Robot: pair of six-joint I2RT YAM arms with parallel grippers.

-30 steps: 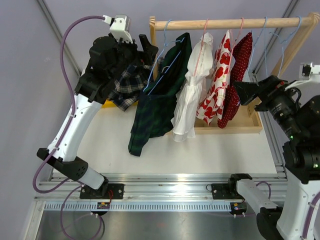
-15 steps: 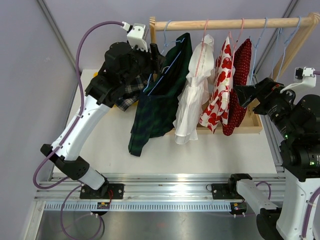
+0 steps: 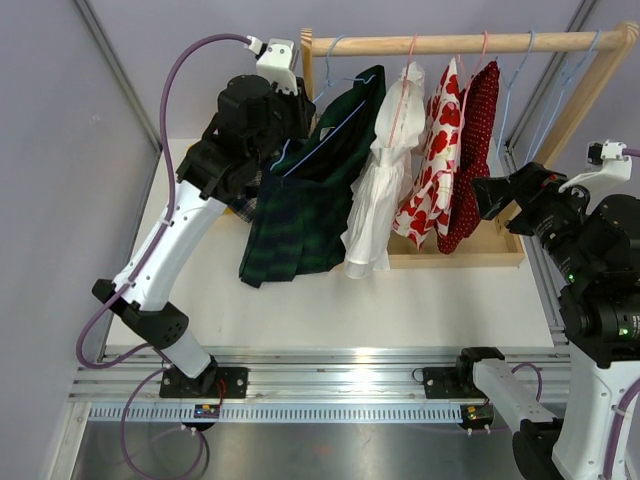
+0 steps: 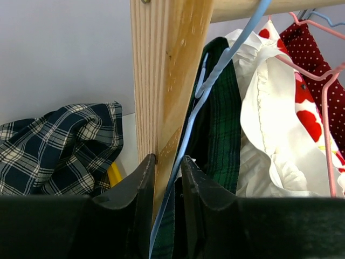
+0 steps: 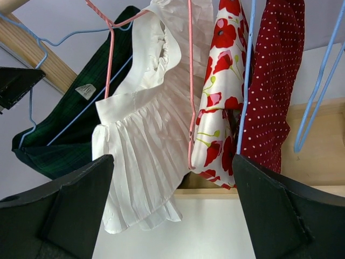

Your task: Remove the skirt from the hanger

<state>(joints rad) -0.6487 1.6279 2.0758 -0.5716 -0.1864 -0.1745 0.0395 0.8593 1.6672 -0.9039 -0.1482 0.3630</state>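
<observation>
Left gripper: has come up to the rack's left post since a second ago, jaws drawn in from wide to a narrow slot. Thin blue wire hanger runs through the slot; pinched or not, cannot tell.
Skirt: dark green tartan, soft folds, hung slantwise on that hanger at the rail's left end, now swung leftward.
Wooden post: pale, straight-grained.
Right gripper: fingers at full spread, empty, facing white pleated garment, poppy-print piece and red dotted piece.
</observation>
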